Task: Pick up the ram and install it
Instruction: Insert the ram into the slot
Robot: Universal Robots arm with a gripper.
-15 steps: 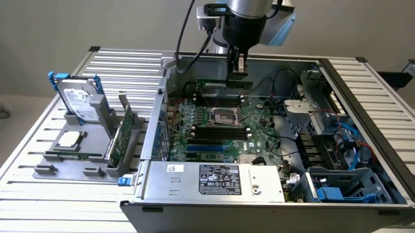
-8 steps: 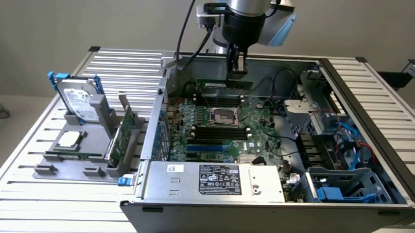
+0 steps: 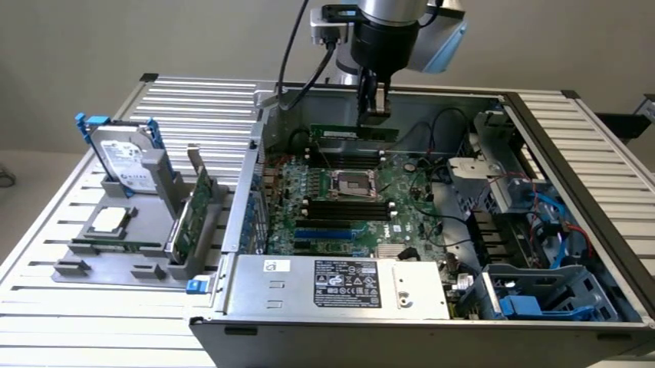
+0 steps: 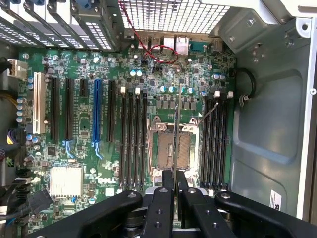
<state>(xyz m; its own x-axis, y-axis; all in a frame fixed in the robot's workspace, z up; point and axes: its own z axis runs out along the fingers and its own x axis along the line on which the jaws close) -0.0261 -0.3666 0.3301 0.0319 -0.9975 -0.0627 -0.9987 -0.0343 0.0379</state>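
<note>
The end effector (image 3: 380,115) grips the ram (image 3: 348,132) level above the motherboard (image 3: 418,193), near the open computer case's (image 3: 409,328) far wall.

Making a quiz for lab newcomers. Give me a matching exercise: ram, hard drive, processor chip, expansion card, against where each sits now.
1 ram
2 hard drive
3 processor chip
4 expansion card

A flat on the grey holder
B in the pincer, above the motherboard
C upright between blue rails
D on edge beside the case wall

Pairs: 1-B, 2-C, 3-A, 4-D
</note>
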